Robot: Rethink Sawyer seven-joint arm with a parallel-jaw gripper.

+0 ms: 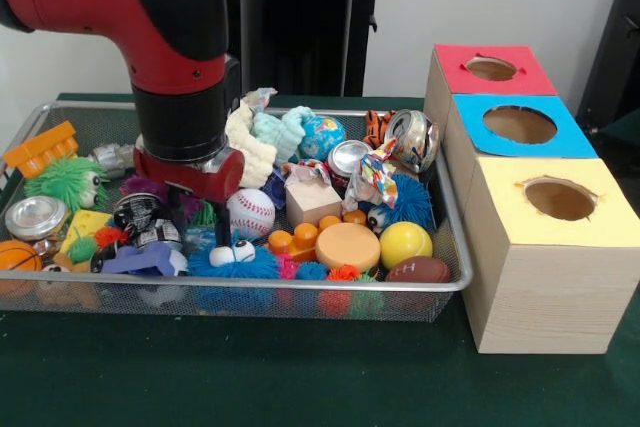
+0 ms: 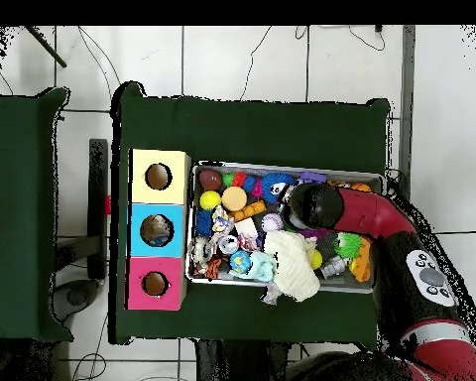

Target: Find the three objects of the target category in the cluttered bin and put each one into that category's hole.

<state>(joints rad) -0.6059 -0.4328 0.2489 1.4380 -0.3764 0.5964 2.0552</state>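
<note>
At left of the front view I see my arm [image 1: 170, 57] reaching down into the wire mesh bin [image 1: 300, 292], its gripper [image 1: 190, 175] buried among toys; its jaws are open, but can't tell any hold. Moving right: baseball [image 1: 251, 213], orange disc [image 1: 347, 245], yellow ball [image 1: 405, 244], toy football [image 1: 418, 270]. Just beside the bin's right end stands the wooden box [image 1: 540, 297] with red, blue and yellow holes.

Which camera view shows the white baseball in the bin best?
The front view: the baseball lies unobstructed in the cluttered bin, its red stitching plain, just right of the arm's wrist. In the overhead view it is only a small pale ball beside the arm, stitching unreadable.
</note>
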